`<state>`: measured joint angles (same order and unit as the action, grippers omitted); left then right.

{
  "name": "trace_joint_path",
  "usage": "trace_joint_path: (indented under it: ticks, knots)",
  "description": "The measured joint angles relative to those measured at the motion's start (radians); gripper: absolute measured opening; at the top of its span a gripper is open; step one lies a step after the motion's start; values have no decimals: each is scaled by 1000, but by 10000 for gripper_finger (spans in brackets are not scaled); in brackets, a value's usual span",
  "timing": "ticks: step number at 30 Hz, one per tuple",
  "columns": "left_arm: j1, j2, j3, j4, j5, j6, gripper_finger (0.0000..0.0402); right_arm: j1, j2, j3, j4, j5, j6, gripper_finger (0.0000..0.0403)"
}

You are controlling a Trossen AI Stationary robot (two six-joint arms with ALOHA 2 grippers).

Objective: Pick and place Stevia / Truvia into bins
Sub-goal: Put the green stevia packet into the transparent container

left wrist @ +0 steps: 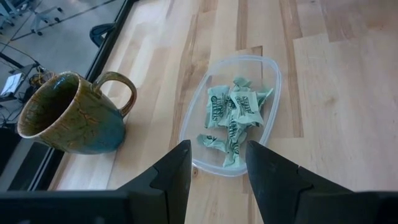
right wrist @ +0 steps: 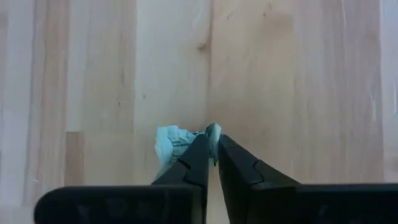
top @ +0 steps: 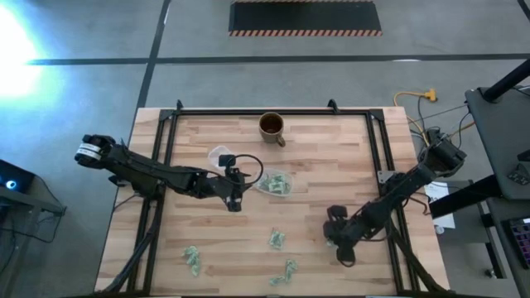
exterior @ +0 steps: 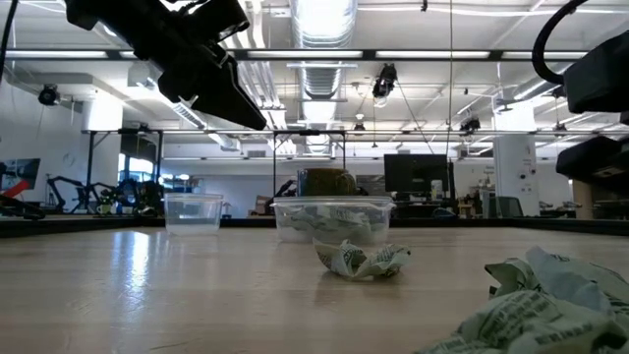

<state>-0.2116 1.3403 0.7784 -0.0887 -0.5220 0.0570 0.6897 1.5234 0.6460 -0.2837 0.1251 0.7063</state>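
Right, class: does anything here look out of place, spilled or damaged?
Several sachets lie scattered and crumpled on the table, outside the tub. The right gripper pinches one crumpled sachet. The mug stands upright; nothing is spilled.

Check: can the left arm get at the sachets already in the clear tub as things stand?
Probably yes. The left gripper hangs open just short of the clear tub, the sachets lie uncovered inside, and the mug stands off to one side, apart from the tub.
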Motion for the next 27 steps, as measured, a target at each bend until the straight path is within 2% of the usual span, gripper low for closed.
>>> trace_joint_path:
  ticks: [5, 8, 11, 16, 19, 23, 27]
  knots:
    - [0, 0, 0, 0, 0, 0, 136, 4, 1, 8, 28, 67, -48, 14]
    - [0, 0, 0, 0, 0, 0, 136, 4, 0, 30, 29, 164, -117, 14]
    - [0, 0, 0, 1, 0, 0, 136, 4, 0, 52, 32, 323, -205, 14]
    - [0, 0, 0, 1, 0, 0, 136, -4, -1, 73, 37, 670, -297, 14]
    - [0, 0, 0, 1, 0, 0, 136, -38, -1, 79, 40, 791, -315, 13]
    - [-1, 0, 0, 1, 0, 1, 136, -127, -1, 80, 90, 811, -319, 13]
    - [-1, 0, 0, 1, 0, 1, 136, -239, 2, 80, 177, 705, -400, 13]
